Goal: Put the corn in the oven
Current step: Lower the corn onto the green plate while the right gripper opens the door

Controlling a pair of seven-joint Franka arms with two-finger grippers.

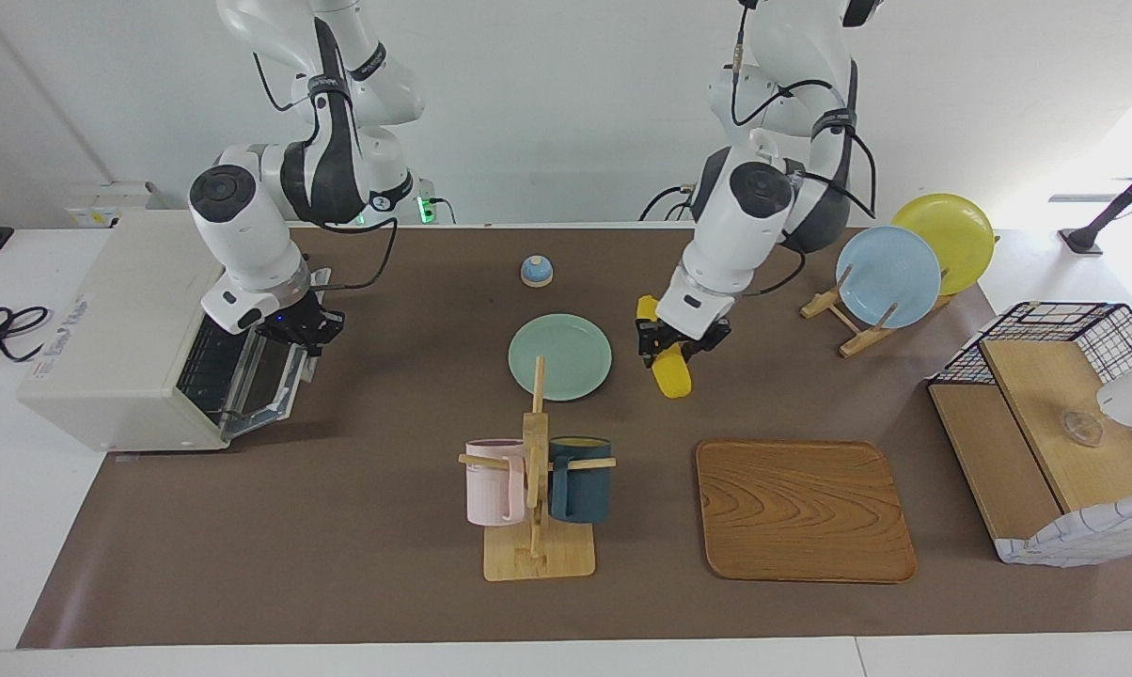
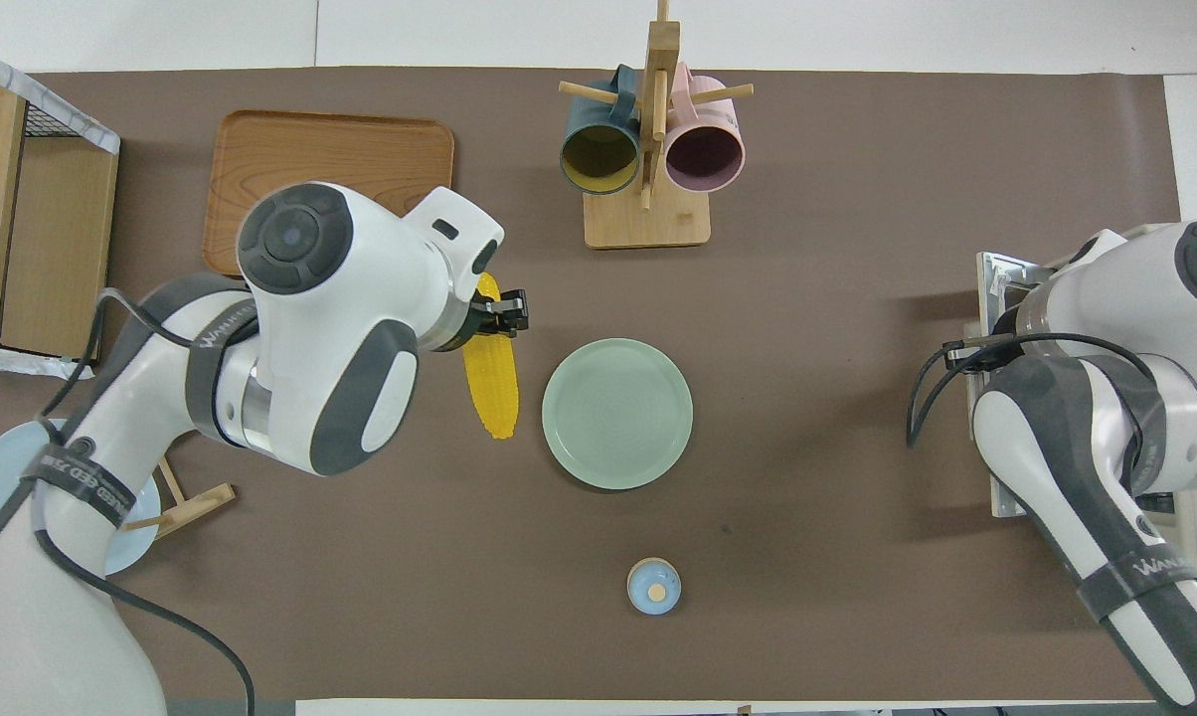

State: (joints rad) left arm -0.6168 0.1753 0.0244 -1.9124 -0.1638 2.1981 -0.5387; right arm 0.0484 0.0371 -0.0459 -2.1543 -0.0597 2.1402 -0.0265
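One small blue bell [image 1: 537, 271] sits nearest the robots. Three plates are present: one blue plate [image 1: 888, 276] and one yellow plate [image 1: 947, 233] stand upright in a wooden rack [image 1: 848, 324] toward the left arm's end, and one green plate [image 1: 559, 356] lies flat at mid-table.

One corn [image 1: 671, 374] is held above the mat beside the green plate, toward the left arm's end. The left gripper [image 1: 671, 344] holds it up with fingers straddling the cob; its arm hides the cob's middle.

One oven [image 1: 119, 346] stands at the right arm's end, door lowered partway. The right gripper [image 1: 295, 329] is at the door's top edge; whether it pinches is not discernible.

Farther out, two mugs [image 1: 494, 481] hang on one stand [image 1: 538, 555], beside one wooden tray [image 1: 803, 510] and one basket shelf [image 1: 1055, 442], partly cut off.
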